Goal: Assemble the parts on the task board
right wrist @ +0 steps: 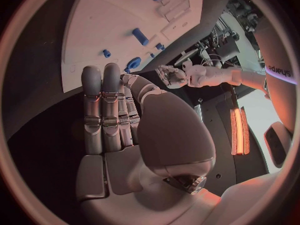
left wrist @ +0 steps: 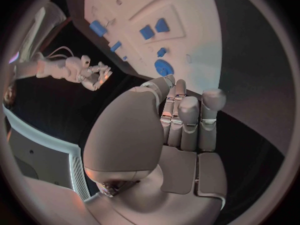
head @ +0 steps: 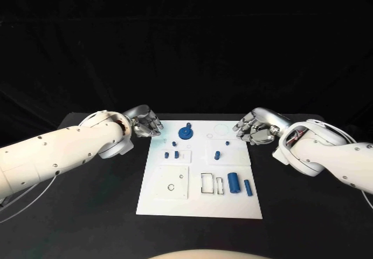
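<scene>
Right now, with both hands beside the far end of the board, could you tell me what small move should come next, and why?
Probably bring the right hand inward over the small blue peg at the far right of the task board. Both it and the left hand hold nothing, and that peg lies on the right hand's side.

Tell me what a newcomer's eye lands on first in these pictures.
First the white task board in the middle of the black table, with blue parts on it, the thick blue cylinder at its near right being the largest. Then the left hand and right hand, poised at the board's far corners and holding nothing.
</scene>
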You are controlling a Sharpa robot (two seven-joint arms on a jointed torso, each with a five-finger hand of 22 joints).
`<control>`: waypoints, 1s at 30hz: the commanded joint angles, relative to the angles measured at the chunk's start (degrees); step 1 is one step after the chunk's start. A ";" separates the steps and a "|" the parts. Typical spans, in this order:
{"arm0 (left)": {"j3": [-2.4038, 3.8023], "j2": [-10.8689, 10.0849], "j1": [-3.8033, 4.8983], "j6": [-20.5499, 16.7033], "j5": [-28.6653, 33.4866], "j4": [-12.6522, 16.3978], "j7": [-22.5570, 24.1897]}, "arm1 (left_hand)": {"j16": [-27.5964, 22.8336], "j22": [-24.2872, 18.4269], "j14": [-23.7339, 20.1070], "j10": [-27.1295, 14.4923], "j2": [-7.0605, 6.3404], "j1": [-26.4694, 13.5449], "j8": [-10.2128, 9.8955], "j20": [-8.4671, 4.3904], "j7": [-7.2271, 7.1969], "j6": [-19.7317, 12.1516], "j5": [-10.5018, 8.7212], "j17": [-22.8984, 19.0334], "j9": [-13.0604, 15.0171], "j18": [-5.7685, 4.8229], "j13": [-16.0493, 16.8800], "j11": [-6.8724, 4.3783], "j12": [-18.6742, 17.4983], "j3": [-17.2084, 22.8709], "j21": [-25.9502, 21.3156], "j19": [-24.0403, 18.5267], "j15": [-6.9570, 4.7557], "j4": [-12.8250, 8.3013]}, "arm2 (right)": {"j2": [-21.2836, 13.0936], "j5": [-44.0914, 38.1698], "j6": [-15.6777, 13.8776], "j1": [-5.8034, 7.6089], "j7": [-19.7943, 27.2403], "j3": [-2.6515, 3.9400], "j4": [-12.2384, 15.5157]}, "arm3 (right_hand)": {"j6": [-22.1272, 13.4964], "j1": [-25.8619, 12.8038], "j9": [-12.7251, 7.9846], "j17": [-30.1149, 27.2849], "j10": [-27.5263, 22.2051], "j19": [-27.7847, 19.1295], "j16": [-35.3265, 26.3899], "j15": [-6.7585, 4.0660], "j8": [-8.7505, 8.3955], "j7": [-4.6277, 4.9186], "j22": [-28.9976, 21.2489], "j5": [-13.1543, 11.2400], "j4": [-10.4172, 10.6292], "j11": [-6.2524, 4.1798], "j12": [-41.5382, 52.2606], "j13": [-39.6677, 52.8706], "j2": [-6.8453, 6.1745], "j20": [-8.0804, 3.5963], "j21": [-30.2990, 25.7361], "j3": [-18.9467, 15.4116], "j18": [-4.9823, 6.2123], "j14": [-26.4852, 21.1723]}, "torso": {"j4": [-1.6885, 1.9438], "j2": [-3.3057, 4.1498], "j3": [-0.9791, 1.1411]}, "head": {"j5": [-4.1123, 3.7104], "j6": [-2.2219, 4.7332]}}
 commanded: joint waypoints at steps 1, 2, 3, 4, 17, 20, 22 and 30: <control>0.01 -1.38 0.17 -6.12 31.46 2.20 8.46 | -5.38 -6.86 -4.13 -0.81 0.00 -0.47 0.23 0.18 -0.10 0.39 -0.01 -7.98 -0.27 1.70 0.43 0.09 0.38 0.20 -5.89 -5.09 0.19 -0.04 | 1.50 -16.98 6.01 0.09 -6.70 0.01 -0.91 | 0.18 -1.49 0.10 3.46 -0.70 2.16 4.38 -0.26 -0.58 -0.01 8.91 -0.66 0.01 -0.16 -0.30 0.25 -0.82 0.02 10.48 1.42 -1.53 2.03 | 0.18 0.15 -0.15 | -1.65 0.19; -0.04 -1.91 0.19 -6.43 36.23 2.89 9.36 | -7.17 -8.94 -5.37 -0.92 -0.15 -0.97 0.24 0.26 -0.08 0.39 -0.05 -10.54 -0.34 2.09 0.56 0.11 0.51 -0.07 -7.75 -6.54 0.27 0.12 | 2.05 -18.52 6.32 0.11 -7.29 0.01 -1.32 | 0.09 -1.75 0.11 4.42 -1.04 2.66 5.52 -0.17 -0.71 0.03 11.27 -0.83 0.01 -0.25 -0.48 0.29 -0.97 0.08 13.24 1.89 -1.90 1.88 | 0.18 0.13 -0.18 | -1.98 0.16; -0.11 -2.41 0.21 -6.70 40.16 3.60 10.24 | -8.21 -10.20 -5.97 -0.93 -0.31 -1.60 0.27 0.33 -0.10 0.41 -0.13 -11.93 -0.39 2.30 0.69 0.15 0.66 -0.54 -8.95 -7.31 0.32 0.36 | 2.60 -19.83 6.62 0.12 -7.78 0.01 -1.77 | -0.07 -2.08 0.11 6.25 -1.43 2.99 7.54 -0.02 -0.87 0.10 13.31 -1.08 0.07 -0.43 -0.68 0.33 -1.07 0.15 15.56 2.48 -2.17 1.78 | 0.20 0.12 -0.23 | -2.25 0.15; -0.18 -2.90 0.22 -6.87 43.29 4.32 11.08 | -9.09 -11.28 -6.41 -0.93 -0.44 -2.13 0.30 0.38 -0.13 0.43 -0.17 -13.09 -0.43 2.49 0.82 0.13 0.81 -1.04 -10.01 -7.90 0.34 0.55 | 3.14 -20.93 6.91 0.12 -8.22 0.01 -2.23 | -0.23 -2.39 0.11 8.09 -1.85 3.23 9.43 0.03 -0.99 0.10 14.80 -1.23 0.11 -0.29 -0.89 0.33 -1.31 0.23 17.26 2.82 -2.39 1.62 | 0.18 0.08 -0.21 | -2.31 0.13; -0.50 -5.95 0.16 -8.17 56.21 10.13 16.80 | -13.04 -15.82 -6.86 -1.52 -0.45 -4.94 0.45 0.56 -0.09 0.31 -0.30 -17.03 -0.87 2.86 1.72 0.28 1.73 -5.91 -15.16 -8.03 0.46 1.61 | 8.13 -25.95 8.78 -0.77 -9.43 -0.01 -5.73 | -0.98 -4.04 0.40 28.00 -4.96 6.95 30.82 0.85 -1.06 0.76 28.45 -2.05 0.23 0.78 -1.82 0.06 -2.25 1.27 33.53 5.61 -4.84 1.61 | 0.21 0.25 -0.33 | -3.80 0.32; -0.52 -6.20 0.16 -8.20 56.75 10.92 17.38 | -13.22 -16.13 -6.75 -1.65 -0.26 -4.93 0.45 0.55 -0.11 0.24 -0.27 -17.16 -0.94 2.86 1.82 0.29 1.81 -6.56 -15.55 -7.78 0.45 1.66 | 9.02 -26.72 9.73 -1.04 -9.91 -0.03 -6.80 | -0.99 -4.35 0.45 28.21 -6.20 6.62 31.29 1.09 -1.05 0.95 28.52 -2.68 0.26 1.08 -2.15 -0.13 -2.50 1.51 33.39 5.55 -4.77 1.25 | 0.20 0.29 -0.38 | -3.80 0.31; -0.52 -6.30 0.16 -8.17 56.78 11.25 17.56 | -13.22 -16.13 -6.75 -1.65 -0.26 -4.93 0.45 0.55 -0.11 0.24 -0.27 -17.16 -0.94 2.86 1.82 0.29 1.81 -6.56 -15.55 -7.78 0.45 1.66 | 9.51 -27.19 10.52 -1.21 -10.20 -0.05 -7.46 | -1.05 -4.42 0.46 28.31 -6.66 6.54 31.48 1.17 -1.06 1.01 28.60 -2.97 0.25 1.19 -2.19 -0.18 -2.56 1.60 33.41 5.49 -4.75 1.13 | 0.29 0.31 -0.41 | -3.88 0.25; -0.53 -6.80 0.16 -8.35 59.22 12.66 18.14 | -13.45 -16.57 -6.63 -1.82 0.22 -4.41 0.48 0.52 -0.11 0.20 -0.19 -17.32 -1.03 2.86 1.98 0.25 1.96 -7.22 -16.10 -7.41 0.42 1.49 | 10.62 -27.83 12.32 -2.12 -10.33 -0.09 -8.32 | -0.93 -4.43 0.52 29.68 -6.97 6.80 32.96 1.21 -0.98 0.95 29.39 -3.40 0.23 1.22 -1.74 -0.20 -2.43 1.75 34.35 5.44 -4.91 1.15 | 0.25 0.41 -0.37 | -3.45 0.05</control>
